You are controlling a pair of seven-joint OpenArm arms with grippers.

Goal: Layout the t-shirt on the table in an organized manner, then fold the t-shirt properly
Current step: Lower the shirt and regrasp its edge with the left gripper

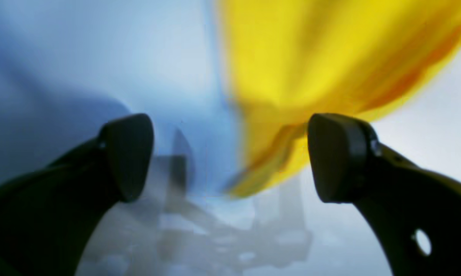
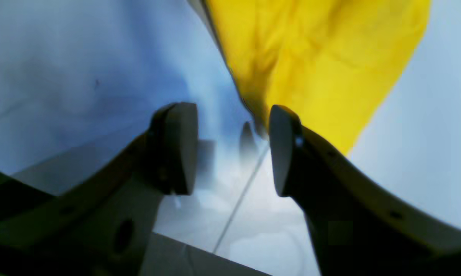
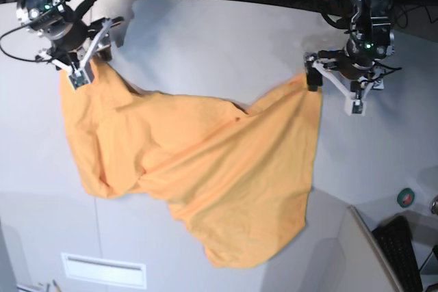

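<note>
The tabletop [image 3: 205, 39] is carrying one t-shirt [image 3: 205, 169], which is sagging in loose folds between the two hands, its lower hem drooping toward the near edge; its print is not showing. The left hand [image 3: 333, 87] is standing wide at one upper corner, cloth brushing one finger [image 1: 337, 157]. The right hand [image 3: 89, 52] is closing, about half open, beside the other corner. Both wrist views are blurring badly.
</note>
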